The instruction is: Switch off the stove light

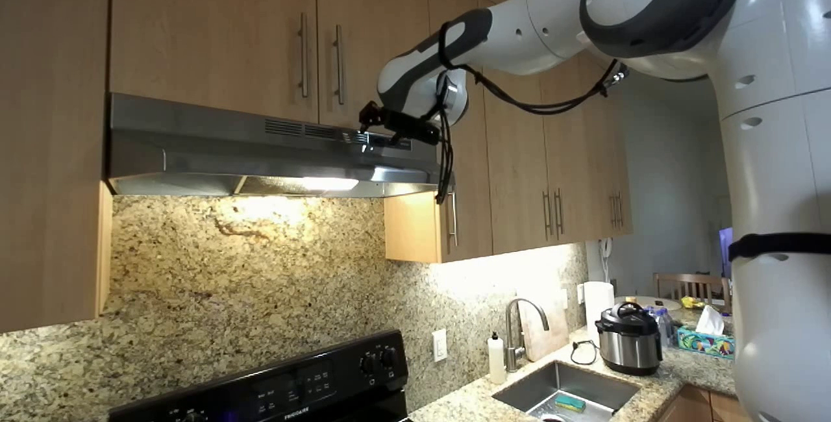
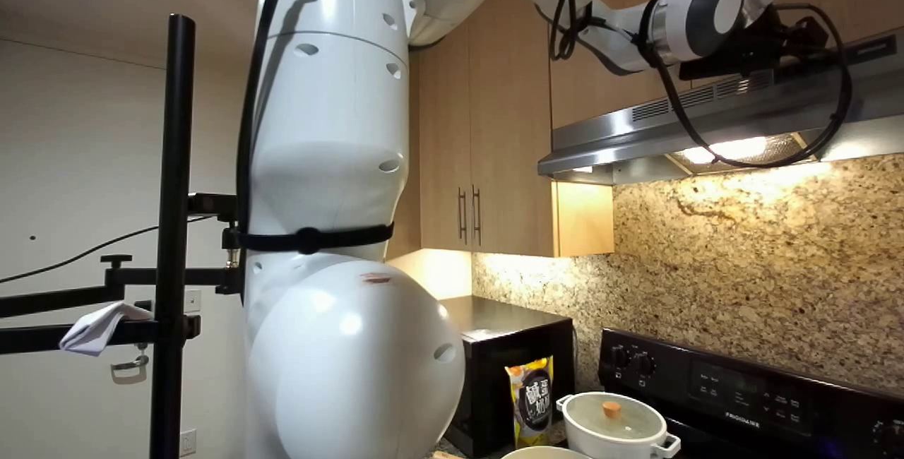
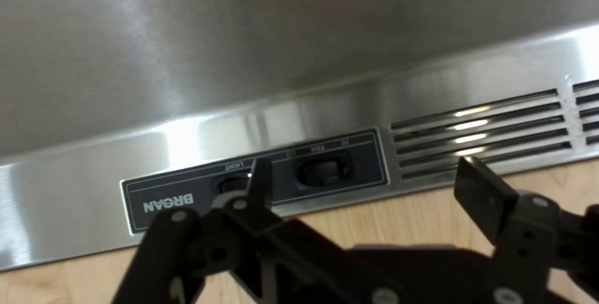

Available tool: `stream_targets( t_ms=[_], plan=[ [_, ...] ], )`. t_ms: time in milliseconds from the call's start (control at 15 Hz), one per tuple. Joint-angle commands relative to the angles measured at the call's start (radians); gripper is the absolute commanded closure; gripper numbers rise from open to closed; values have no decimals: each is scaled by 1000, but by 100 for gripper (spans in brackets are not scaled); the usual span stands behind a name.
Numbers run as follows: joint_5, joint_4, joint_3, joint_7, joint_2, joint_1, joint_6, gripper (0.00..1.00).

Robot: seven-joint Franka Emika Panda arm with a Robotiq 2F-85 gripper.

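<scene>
Granite backsplash [image 1: 260,266], downward-facing stove light [image 1: 330,184] — long axis along hood [image 1: 260,154], end effector [image 3: 365,168] spread apart

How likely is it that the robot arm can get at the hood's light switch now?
Probably yes: in the wrist view, one finger of the open gripper overlaps the light switch, with nothing else visible between. Contact is unclear.

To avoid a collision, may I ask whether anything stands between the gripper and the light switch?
Nothing visible does. In the wrist view, one finger of the gripper partly hides the light switch; contact is unclear.
</scene>
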Motion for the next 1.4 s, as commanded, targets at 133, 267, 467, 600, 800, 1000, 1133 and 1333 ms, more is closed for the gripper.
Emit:
stream_targets(
  t_ms=[133, 267, 467, 600, 800, 1000, 1133, 1333],
  plan=[
    [141, 79, 3, -150, 45, -8, -63, 0],
    [152, 94, 0, -173, 54, -12, -67, 0],
    [144, 106, -6, -187, 60, -21, -55, 0],
    [144, 115, -11, -193, 66, -26, -52, 0],
    [152, 126, -15, -205, 73, -33, -54, 0],
    [159, 133, -13, -207, 80, -38, -64, 0],
    [159, 133, -9, -210, 79, -36, -65, 0],
    [168, 124, 0, -233, 61, -31, -59, 0]
  ],
)
